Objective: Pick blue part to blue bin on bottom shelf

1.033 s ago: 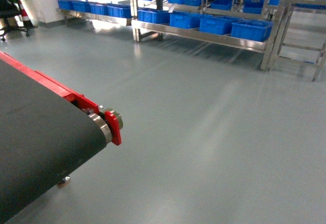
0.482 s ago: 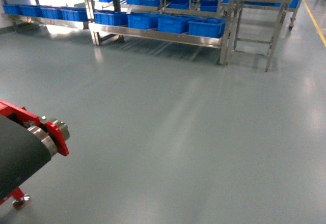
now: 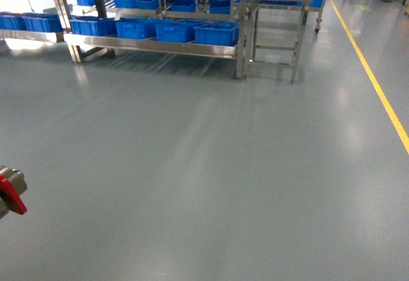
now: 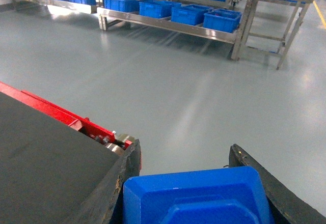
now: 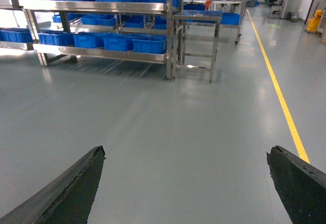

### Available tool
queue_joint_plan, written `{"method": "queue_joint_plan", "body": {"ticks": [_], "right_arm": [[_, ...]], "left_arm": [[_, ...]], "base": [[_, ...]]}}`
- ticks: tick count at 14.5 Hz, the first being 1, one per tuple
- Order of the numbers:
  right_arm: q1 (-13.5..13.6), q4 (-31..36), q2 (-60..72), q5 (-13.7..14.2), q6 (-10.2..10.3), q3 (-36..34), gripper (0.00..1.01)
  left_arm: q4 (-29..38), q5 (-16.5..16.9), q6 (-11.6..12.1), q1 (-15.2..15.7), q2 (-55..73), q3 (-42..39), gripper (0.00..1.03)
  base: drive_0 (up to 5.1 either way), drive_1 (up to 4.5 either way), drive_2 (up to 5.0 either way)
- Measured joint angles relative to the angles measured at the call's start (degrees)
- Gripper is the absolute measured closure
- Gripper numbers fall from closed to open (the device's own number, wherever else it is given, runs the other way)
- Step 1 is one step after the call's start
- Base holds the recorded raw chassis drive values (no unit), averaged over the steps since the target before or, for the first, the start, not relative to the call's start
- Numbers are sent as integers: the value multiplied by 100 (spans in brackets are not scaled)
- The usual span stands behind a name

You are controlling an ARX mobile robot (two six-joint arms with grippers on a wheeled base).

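The blue part (image 4: 196, 196) sits clamped between the dark fingers of the left gripper (image 4: 189, 183), low in the left wrist view, just beside the end of the red-framed conveyor (image 4: 76, 124). It looks like rigid moulded plastic, smooth and probably light, so I would guess the flat sides give the safest hold, though a glossy face could slip if the grip eases. The right gripper (image 5: 186, 183) hangs spread wide with nothing between its fingers, only grey floor (image 5: 168, 127) below. The head view shows neither gripper nor the part; it shows the bottom shelf (image 3: 153, 46) well ahead, with blue bins (image 3: 216, 34) in a row on it, and a yellow floor line (image 3: 374, 80) on the right.
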Motion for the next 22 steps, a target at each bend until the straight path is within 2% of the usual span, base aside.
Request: {"method": "queue_joint_plan", "body": {"ticks": [14, 22], "right_arm": [[-2, 4, 0, 7, -2, 0, 3], [0, 2, 0, 0, 0, 0, 3]], "left_arm": [[-2, 7, 0, 0, 2, 0, 59], [15, 0, 0, 0, -17, -2, 59]], "base": [[-144, -144, -144], [-6, 400, -411]]}}
